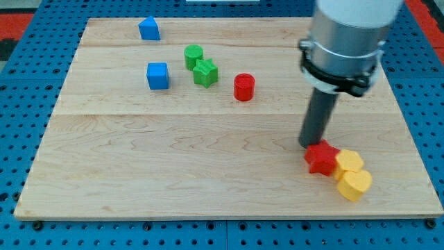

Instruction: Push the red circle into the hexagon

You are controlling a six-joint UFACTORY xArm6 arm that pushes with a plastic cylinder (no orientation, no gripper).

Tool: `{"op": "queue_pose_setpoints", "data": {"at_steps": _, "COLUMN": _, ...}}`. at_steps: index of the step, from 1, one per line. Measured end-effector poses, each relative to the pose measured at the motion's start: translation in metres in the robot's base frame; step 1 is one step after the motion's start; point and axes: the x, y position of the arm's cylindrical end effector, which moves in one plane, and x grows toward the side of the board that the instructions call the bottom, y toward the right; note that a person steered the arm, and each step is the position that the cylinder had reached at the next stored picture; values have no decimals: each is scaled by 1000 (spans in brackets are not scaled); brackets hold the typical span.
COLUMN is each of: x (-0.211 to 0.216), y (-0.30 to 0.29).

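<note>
My tip (310,144) holds nothing, touching the red star (322,158); the red circle (243,87) stands well apart, up-left; light, rigid, likely to slide easily; push its side toward the yellow hexagon (348,162).

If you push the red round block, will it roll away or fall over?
Probably neither. The red circle stands on its flat end on the wooden board, so it should slide, not roll. It looks short and wide, so tipping seems unlikely. Being round, it may slip sideways off my tip, which now sits by the red star.
</note>
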Motion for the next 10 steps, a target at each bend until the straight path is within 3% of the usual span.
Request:
{"op": "queue_pose_setpoints", "data": {"at_steps": 1, "x": -6, "y": -12}}
{"op": "queue_pose_setpoints", "data": {"at_steps": 3, "x": -84, "y": -17}}
{"op": "queue_pose_setpoints", "data": {"at_steps": 5, "x": -170, "y": -70}}
{"op": "queue_pose_setpoints", "data": {"at_steps": 6, "x": -191, "y": -139}}
{"op": "queue_pose_setpoints", "data": {"at_steps": 7, "x": -114, "y": -133}}
{"op": "queue_pose_setpoints", "data": {"at_steps": 8, "x": -84, "y": -47}}
{"op": "queue_pose_setpoints", "data": {"at_steps": 9, "x": -93, "y": -79}}
{"op": "queue_pose_setpoints", "data": {"at_steps": 10, "x": -123, "y": -72}}
